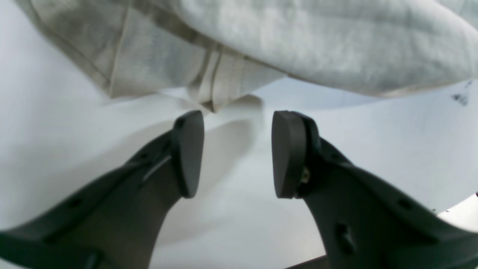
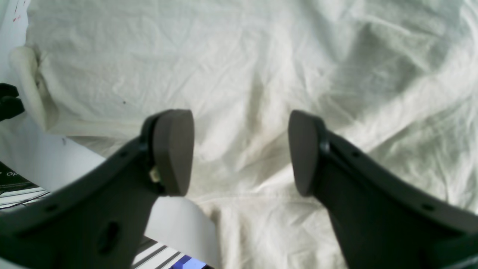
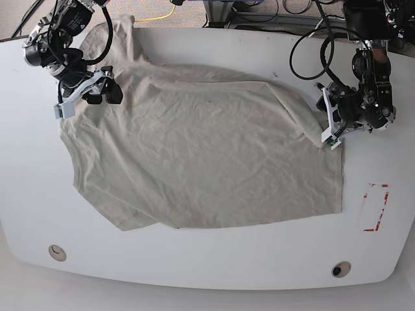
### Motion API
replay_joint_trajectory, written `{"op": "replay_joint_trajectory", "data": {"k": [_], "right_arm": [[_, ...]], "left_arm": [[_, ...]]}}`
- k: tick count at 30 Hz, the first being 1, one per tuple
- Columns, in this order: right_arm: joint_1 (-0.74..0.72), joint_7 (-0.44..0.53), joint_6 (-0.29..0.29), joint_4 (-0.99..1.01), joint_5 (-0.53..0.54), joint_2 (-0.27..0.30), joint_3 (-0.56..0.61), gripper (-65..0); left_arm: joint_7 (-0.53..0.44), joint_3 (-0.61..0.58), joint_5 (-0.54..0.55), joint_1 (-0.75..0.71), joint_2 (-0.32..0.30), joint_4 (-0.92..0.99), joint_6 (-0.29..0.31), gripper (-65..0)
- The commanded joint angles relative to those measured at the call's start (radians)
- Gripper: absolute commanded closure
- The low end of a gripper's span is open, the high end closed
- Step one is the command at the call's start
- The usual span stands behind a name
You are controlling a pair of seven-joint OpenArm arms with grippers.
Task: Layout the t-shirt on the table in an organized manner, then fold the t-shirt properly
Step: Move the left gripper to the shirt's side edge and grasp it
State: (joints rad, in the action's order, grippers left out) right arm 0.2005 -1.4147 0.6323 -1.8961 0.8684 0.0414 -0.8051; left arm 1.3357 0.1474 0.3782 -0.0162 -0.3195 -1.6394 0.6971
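In the left wrist view, the left end effector [image 1: 237, 153] is seen with its two dark pads standing apart and nothing caught between them. Just beyond the pads, a folded hem edge of the t-shirt [image 1: 298, 41] is seen hanging down toward the white surface [image 1: 373, 149], with a thicker bunched fold of the same cloth above it. Whether that hem touches the pads cannot be told; a gap appears between them. A few dark specks [image 1: 460, 98] are seen on the surface to the right of the t-shirt.

In the right wrist view, the right end effector [image 2: 241, 151] is also shown with its pads apart and empty. The wrinkled t-shirt [image 2: 239, 59] fills almost the whole view beneath it, and a rolled sleeve edge is seen at the t-shirt's left side, where a strip of the surface [image 2: 44, 157] shows.

In the base view, the t-shirt [image 3: 201, 155] is spread mostly flat across the middle of the surface [image 3: 207, 272], with one sleeve reaching toward the far left corner. The right end effector [image 3: 107, 91] is placed over the t-shirt's far left part, and the left end effector [image 3: 327, 120] at the t-shirt's right edge. A red-outlined rectangle mark [image 3: 375, 207] lies on the surface to the right of the t-shirt, and two small round holes [image 3: 57, 252] are seen nearer than the t-shirt.
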Motion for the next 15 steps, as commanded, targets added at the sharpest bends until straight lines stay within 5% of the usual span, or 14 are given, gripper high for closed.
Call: {"op": "replay_joint_trajectory", "data": {"k": [1, 8, 15], "right_arm": [[-0.006, 0.018, 0.007, -0.015, 0.016, 0.008, -0.001, -38.0], [-0.006, 0.018, 0.007, -0.015, 0.016, 0.007, 0.002, -38.0], [-0.006, 0.018, 0.007, -0.015, 0.016, 0.007, 0.000, -38.0]], "left_arm": [[-0.034, 0.004, 0.006, 0.026, -0.011, -0.015, 0.001, -28.1], [-0.037, 0.004, 0.005, 0.031, -0.011, -0.015, 0.001, -35.8], [-0.038, 0.004, -0.054, 0.032, -0.002, -0.015, 0.001, -35.8]]}}
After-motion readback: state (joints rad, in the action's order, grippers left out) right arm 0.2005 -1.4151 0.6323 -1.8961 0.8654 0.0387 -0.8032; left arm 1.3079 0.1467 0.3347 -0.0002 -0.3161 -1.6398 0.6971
